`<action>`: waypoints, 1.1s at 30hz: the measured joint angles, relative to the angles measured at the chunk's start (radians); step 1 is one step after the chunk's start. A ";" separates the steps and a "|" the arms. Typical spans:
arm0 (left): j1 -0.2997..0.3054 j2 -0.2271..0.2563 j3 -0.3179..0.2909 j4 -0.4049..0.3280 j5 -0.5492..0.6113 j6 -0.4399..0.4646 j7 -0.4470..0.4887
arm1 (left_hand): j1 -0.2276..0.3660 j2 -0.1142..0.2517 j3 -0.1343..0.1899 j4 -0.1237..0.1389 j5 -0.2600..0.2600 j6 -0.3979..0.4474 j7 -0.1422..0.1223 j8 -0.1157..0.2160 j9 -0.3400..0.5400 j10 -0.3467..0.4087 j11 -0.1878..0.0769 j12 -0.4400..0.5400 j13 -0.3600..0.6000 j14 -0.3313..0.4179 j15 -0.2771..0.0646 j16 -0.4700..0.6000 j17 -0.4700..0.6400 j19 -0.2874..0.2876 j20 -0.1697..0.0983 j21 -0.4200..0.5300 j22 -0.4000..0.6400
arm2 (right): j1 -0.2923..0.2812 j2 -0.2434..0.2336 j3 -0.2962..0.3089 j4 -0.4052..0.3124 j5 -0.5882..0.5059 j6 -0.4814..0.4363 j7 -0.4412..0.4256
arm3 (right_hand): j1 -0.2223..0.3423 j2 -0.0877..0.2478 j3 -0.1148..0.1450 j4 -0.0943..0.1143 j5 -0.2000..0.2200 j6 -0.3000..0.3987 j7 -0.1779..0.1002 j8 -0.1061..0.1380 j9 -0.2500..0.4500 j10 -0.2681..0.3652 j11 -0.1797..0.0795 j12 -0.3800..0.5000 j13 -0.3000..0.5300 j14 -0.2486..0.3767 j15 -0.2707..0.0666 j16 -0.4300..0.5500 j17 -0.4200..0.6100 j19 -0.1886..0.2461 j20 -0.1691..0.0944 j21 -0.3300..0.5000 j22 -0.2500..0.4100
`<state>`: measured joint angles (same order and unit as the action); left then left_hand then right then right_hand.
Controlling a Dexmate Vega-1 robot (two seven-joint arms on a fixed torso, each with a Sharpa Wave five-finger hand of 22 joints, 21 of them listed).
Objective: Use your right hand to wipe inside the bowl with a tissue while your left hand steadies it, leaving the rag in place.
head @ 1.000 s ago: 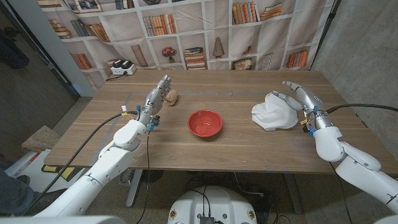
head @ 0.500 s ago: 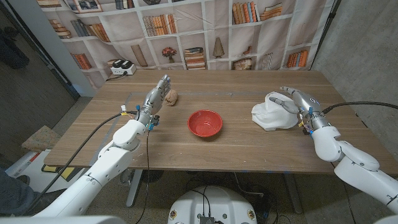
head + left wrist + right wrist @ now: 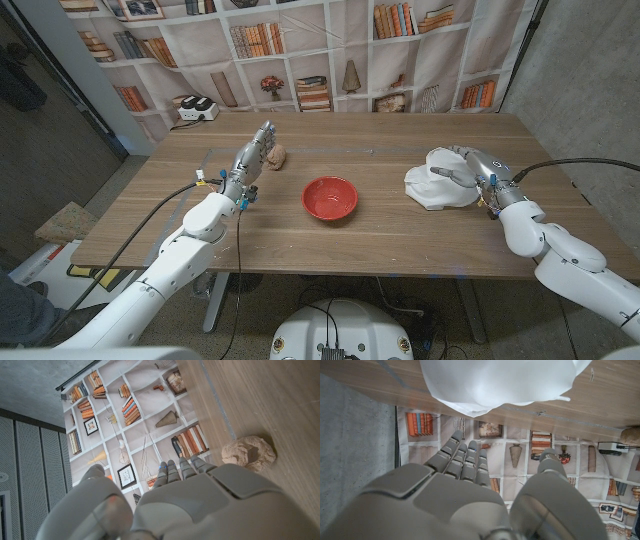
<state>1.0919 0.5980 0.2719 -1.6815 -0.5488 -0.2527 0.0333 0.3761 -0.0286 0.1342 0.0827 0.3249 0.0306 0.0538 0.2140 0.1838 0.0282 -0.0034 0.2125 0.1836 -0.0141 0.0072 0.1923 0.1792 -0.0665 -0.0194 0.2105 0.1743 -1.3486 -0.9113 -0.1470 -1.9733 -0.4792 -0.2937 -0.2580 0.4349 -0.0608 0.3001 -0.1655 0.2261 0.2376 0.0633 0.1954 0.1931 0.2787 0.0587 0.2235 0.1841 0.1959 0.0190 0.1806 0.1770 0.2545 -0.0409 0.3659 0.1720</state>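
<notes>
Right hand (image 3: 468, 163) over the white tissue (image 3: 436, 184), fingers apart — contact hard to judge. Red bowl (image 3: 330, 197) sits mid-table, well apart. Left hand (image 3: 252, 155), fingers straight and empty, waits. Gather a full bunch — not one corner — before lifting.

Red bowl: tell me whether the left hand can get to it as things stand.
Probably yes. The left hand holds nothing, and bare table lies between it and the red bowl; the tan lump sits off that path.
</notes>
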 measured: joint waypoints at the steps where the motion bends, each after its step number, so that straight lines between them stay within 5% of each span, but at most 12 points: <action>1: 0.000 0.000 0.000 -0.001 0.000 0.000 0.000 | 0.000 0.000 0.000 0.000 0.000 0.000 0.000 0.000 0.000 0.000 0.000 0.000 0.000 0.000 0.000 0.000 0.000 0.000 0.000 0.000 0.000 | 0.000 0.000 0.000 0.000 -0.004 -0.008 0.008 | 0.000 0.000 -0.001 0.000 0.003 0.001 0.002 0.000 0.000 -0.002 0.002 0.000 0.000 0.001 0.001 0.000 0.000 0.000 0.000 0.000 0.000; 3: 0.001 0.001 0.000 -0.002 0.000 0.004 0.001 | 0.000 0.000 0.000 0.000 0.000 0.000 0.000 0.000 0.000 0.000 0.000 0.000 0.000 0.000 0.000 0.000 0.000 -0.004 0.004 0.000 0.000 | 0.005 -0.005 -0.007 -0.006 -0.009 -0.019 0.022 | 0.011 -0.004 0.003 -0.004 0.007 -0.004 0.006 0.000 0.000 -0.005 0.005 0.000 0.000 0.001 0.001 0.000 0.000 0.004 0.004 -0.004 0.000; 10: 0.002 0.004 -0.006 -0.003 -0.001 0.005 0.003 | 0.000 0.000 0.000 0.000 0.000 0.000 0.000 0.000 0.000 0.003 0.003 0.000 0.000 0.000 0.000 0.000 0.000 0.000 0.011 0.000 0.000 | 0.022 -0.020 -0.029 -0.020 -0.028 -0.069 0.089 | 0.062 -0.010 0.008 -0.009 0.022 -0.033 -0.048 -0.008 0.000 -0.005 -0.016 -0.006 0.000 0.008 -0.025 0.000 0.000 0.015 0.000 -0.019 0.003; 19: 0.002 0.009 -0.012 -0.005 -0.001 0.005 0.001 | 0.000 0.000 -0.004 -0.004 0.000 0.011 -0.004 0.000 0.000 0.003 0.003 0.000 0.000 0.003 -0.004 0.000 0.000 0.000 0.011 0.000 0.000 | 0.045 -0.032 -0.057 -0.027 -0.051 -0.118 0.163 | 0.089 -0.018 0.018 -0.007 0.026 -0.042 -0.056 -0.008 0.000 -0.023 -0.025 -0.012 0.000 0.003 -0.030 0.000 0.000 0.020 0.001 -0.027 0.003; 33: -0.001 0.019 -0.016 -0.012 -0.001 0.024 -0.003 | 0.003 0.003 -0.009 0.000 -0.004 0.024 0.005 0.000 0.000 0.020 -0.002 0.000 0.000 0.016 -0.001 0.000 0.000 0.000 0.011 -0.004 0.005 | 0.115 -0.035 -0.132 -0.020 -0.095 -0.178 0.253 | 0.124 -0.029 0.020 -0.004 0.033 -0.066 -0.024 -0.008 0.000 -0.061 -0.021 -0.017 0.000 -0.019 -0.026 0.000 0.000 0.011 0.000 -0.050 0.003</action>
<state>1.0914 0.6169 0.2561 -1.6931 -0.5502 -0.2288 0.0302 0.3791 -0.0257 0.1255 0.0829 0.3205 0.0543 0.0586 0.2140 0.1838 0.0478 -0.0055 0.2125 0.1836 0.0021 0.0058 0.1923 0.1791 -0.0665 -0.0085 0.2067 0.1795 -1.2332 -0.9462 -0.2794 -1.9934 -0.5743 -0.4714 -0.0048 0.5590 -0.0901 0.3204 -0.1697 0.2593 0.1714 0.0396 0.1879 0.1930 0.2178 0.0375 0.2066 0.1841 0.1766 -0.0072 0.1806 0.1770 0.2652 -0.0410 0.3158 0.1747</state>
